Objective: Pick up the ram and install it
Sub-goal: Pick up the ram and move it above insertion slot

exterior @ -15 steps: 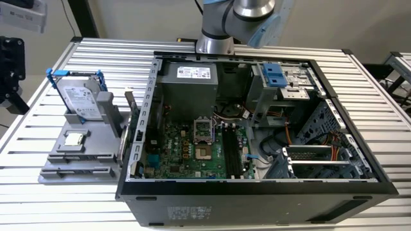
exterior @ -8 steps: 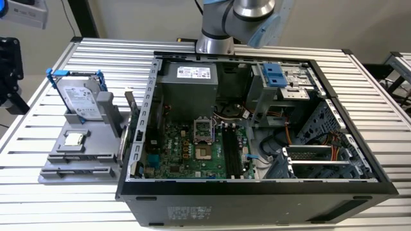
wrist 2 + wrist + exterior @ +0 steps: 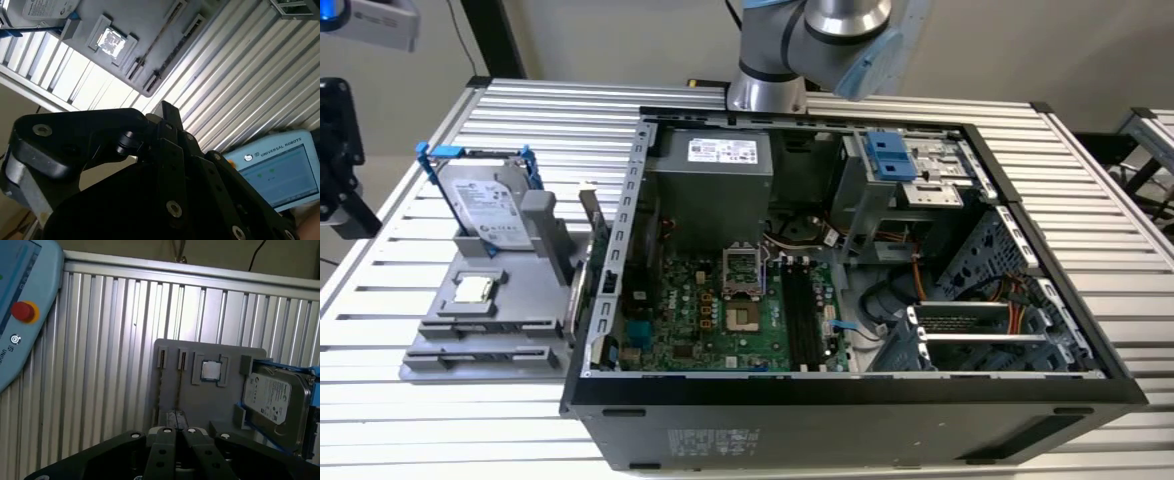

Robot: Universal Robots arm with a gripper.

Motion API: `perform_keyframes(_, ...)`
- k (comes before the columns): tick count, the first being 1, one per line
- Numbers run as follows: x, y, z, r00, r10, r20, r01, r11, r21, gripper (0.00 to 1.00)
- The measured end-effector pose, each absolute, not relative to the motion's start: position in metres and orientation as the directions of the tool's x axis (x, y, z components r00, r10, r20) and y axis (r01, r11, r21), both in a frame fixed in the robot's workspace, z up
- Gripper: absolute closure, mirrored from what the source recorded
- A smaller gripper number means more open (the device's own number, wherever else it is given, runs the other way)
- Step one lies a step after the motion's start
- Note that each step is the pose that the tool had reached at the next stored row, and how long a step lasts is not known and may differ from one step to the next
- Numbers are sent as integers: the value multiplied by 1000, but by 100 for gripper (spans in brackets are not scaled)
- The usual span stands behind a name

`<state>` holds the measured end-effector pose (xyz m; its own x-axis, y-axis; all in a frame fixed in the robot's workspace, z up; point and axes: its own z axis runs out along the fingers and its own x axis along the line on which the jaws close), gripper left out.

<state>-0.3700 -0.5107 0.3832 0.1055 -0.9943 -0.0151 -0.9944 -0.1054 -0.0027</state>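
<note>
Ram (image 3: pixel 480 352) appears seated on edge in the grey holder (image 3: pixel 520 300), lower left of the exterior view, not yet lifted. In the first wrist view the claw (image 3: pixel 175 417) looks closed, holding nothing; installation outstanding.

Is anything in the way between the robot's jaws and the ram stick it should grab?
Nothing visible. In the first wrist view only open air lies between the gripper and the ram, standing edge-on in a slot of the gray holder; the hard drive and processor chip sit off to one side.
</note>
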Motion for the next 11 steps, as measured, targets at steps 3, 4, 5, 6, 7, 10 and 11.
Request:
perform_keyframes(3,-370,-511,383,126,-992,-16,-992,-126,-3,100)
perform_keyframes(4,-370,-511,383,128,-992,-17,-992,-128,-3,100)
perform_keyframes(5,-370,-511,383,128,-992,-19,-992,-128,-3,100)
perform_keyframes(6,-370,-511,383,128,-992,-21,-992,-128,-3,100)
perform_keyframes(7,-370,-510,383,128,-992,-25,-992,-128,-4,100)
perform_keyframes(10,-370,-510,382,128,-991,-40,-992,-127,-6,100)
perform_keyframes(11,-370,-510,382,128,-991,-43,-992,-128,-6,100)
